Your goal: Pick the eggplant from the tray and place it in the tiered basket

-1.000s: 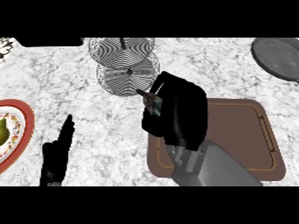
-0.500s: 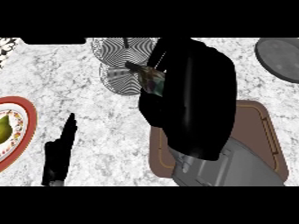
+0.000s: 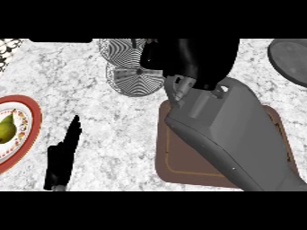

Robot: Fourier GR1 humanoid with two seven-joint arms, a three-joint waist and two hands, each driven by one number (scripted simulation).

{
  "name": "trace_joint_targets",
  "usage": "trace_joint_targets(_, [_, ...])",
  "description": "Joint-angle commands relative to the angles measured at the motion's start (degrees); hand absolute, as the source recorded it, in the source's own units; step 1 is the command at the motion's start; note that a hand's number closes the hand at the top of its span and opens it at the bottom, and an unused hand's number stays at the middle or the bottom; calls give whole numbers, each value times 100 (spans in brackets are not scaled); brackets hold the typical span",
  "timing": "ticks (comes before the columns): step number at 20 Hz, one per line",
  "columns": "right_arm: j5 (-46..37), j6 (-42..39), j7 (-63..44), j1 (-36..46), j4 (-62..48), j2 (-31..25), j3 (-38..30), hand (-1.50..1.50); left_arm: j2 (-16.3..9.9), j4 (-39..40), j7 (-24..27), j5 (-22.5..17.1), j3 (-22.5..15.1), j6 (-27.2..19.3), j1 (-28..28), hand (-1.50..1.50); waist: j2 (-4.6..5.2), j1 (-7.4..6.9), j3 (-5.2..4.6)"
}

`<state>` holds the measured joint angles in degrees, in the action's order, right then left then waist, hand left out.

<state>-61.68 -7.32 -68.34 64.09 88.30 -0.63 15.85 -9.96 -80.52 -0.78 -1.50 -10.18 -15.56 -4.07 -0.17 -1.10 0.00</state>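
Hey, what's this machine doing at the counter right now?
The robot's right hand reaches over the black-and-white striped tiered basket at the back of the marble counter, its grey forearm crossing the brown rectangular tray. Whether it holds anything can't be seen; no eggplant shows on the tray's visible part. Its left hand rests open near the front edge, beside a red-rimmed plate with a green pear. A dark grey frying pan sits at the far right.

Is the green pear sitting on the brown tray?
No, the green pear lies on the red-rimmed plate, far left of the brown tray.
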Motion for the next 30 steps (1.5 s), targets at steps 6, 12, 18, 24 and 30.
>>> trace_joint_targets(6, [323,625,-273,803,-2007,61,-620,150,-68,74,-199,-49,102,154,171,0,52,-56,-9])
trace_joint_targets(12, [630,1305,258,1265,-3384,62,-459,150,-97,145,-74,-135,181,362,151,0,54,-101,-9])
trace_joint_targets(18, [746,1958,472,1431,-4675,62,-576,150,-2,66,-88,73,115,174,254,0,85,-176,-10])
trace_joint_targets(24, [1009,2893,1185,1492,-5553,62,-959,150,53,-25,-180,78,85,180,166,0,105,-230,-6])
trace_joint_targets(30, [2138,3897,1727,1073,-5399,62,-1548,-150,93,45,95,51,25,312,48,0,129,-315,-2])
